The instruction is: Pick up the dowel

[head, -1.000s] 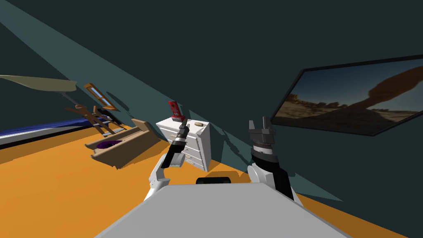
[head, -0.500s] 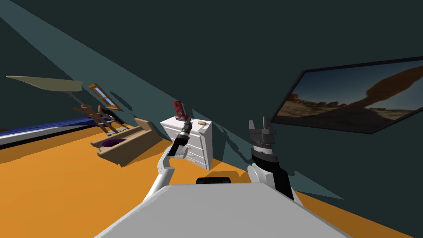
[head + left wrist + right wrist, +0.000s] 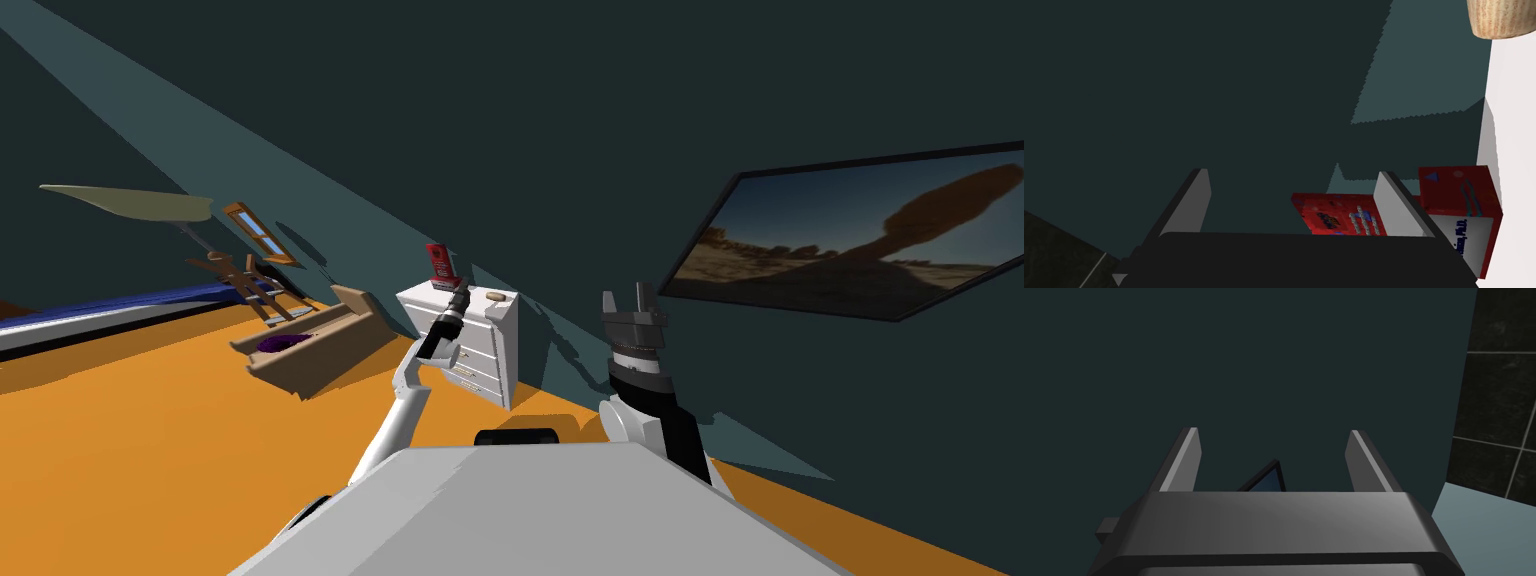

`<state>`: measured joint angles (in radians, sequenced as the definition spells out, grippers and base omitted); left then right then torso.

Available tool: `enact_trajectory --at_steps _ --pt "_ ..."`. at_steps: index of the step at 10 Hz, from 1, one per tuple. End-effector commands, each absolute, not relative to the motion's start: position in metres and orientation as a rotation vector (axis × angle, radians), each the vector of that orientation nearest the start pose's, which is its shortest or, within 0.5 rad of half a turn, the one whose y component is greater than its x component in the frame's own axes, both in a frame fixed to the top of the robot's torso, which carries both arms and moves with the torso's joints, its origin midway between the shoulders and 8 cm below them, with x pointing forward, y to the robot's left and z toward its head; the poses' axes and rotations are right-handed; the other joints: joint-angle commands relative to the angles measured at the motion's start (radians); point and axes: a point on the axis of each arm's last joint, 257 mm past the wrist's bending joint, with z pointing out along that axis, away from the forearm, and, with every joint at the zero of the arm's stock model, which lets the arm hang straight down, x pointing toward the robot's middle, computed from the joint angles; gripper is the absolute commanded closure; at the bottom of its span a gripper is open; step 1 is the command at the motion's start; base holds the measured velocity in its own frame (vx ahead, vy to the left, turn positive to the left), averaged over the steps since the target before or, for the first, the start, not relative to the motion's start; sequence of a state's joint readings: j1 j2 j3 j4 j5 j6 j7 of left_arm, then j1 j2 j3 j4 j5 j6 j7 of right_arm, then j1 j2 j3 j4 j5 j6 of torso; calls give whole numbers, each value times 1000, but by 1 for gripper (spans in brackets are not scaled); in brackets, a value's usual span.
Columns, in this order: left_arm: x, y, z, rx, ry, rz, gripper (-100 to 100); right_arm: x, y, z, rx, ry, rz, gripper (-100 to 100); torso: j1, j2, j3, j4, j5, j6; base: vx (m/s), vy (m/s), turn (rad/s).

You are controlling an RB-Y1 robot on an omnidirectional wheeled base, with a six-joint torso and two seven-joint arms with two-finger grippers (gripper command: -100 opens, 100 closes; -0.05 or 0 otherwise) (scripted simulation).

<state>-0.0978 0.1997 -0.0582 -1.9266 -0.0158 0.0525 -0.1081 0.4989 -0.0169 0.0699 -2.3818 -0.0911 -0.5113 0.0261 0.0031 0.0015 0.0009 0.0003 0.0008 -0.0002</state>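
The dowel (image 3: 495,296) is a short, tan, wood-grained piece lying on top of a white dresser (image 3: 480,350) by the dark wall. A red box (image 3: 438,265) stands on the same top, further left. My left gripper (image 3: 462,291) is stretched out over the dresser's front edge, between box and dowel, open and holding nothing. In the left wrist view the red box (image 3: 1336,216) sits just past the left gripper (image 3: 1296,197), and the dowel (image 3: 1501,17) lies further off along the white dresser top (image 3: 1516,125). My right gripper (image 3: 630,298) is raised near my chest and open (image 3: 1274,455).
A low wooden box (image 3: 310,345) with a purple item inside lies on the orange floor left of the dresser. A wooden easel-like stand (image 3: 245,285) leans behind it. A large framed desert picture (image 3: 860,245) hangs on the wall to the right.
My left arm has reached forward a little further. The whole view has turned a little to the left. The right arm has stayed still.
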Motion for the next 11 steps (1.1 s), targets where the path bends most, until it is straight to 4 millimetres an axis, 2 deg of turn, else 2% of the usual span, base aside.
enact_trajectory --at_steps 1,3,4,5,6,7,8,9,10,11 --pt "554 199 -22 -676 1150 -1176 -100 321 -262 70 613 498 1434 0 0 0 0 0 0 0 -46 76 22" --pt "562 193 -9 -671 1154 -1179 -100 321 -262 70 613 498 1434 0 1 1 0 0 0 0 -26 52 3" --pt "575 191 -15 -685 1188 -1159 -100 321 -262 70 613 498 1434 0 -1 0 0 0 0 0 -31 52 30" --pt "579 187 -7 -683 1192 -1159 -100 321 -262 70 613 498 1434 0 0 0 0 0 0 0 -33 51 12" --pt "592 187 -16 -703 1229 -1137 -100 321 -262 70 613 498 1434 0 0 0 0 0 0 0 -36 62 27" --pt "596 181 -4 -695 1228 -1140 -100 321 -262 70 613 498 1434 0 0 0 0 0 0 0 -30 55 11" --pt "598 181 -4 -700 1236 -1136 -100 321 -262 70 613 498 1434 0 0 0 0 0 0 0 -10 25 -4" --pt "610 180 -10 -717 1269 -1117 -100 321 -262 70 613 498 1434 0 -2 -1 0 0 0 0 -25 42 33" --pt "614 175 1 -712 1271 -1118 -100 321 -262 70 613 498 1434 0 -1 0 0 0 0 0 -21 42 13" --pt "614 175 -2 -719 1278 -1113 -100 321 -262 70 613 498 1434 0 -1 0 0 0 0 0 -5 19 -5"
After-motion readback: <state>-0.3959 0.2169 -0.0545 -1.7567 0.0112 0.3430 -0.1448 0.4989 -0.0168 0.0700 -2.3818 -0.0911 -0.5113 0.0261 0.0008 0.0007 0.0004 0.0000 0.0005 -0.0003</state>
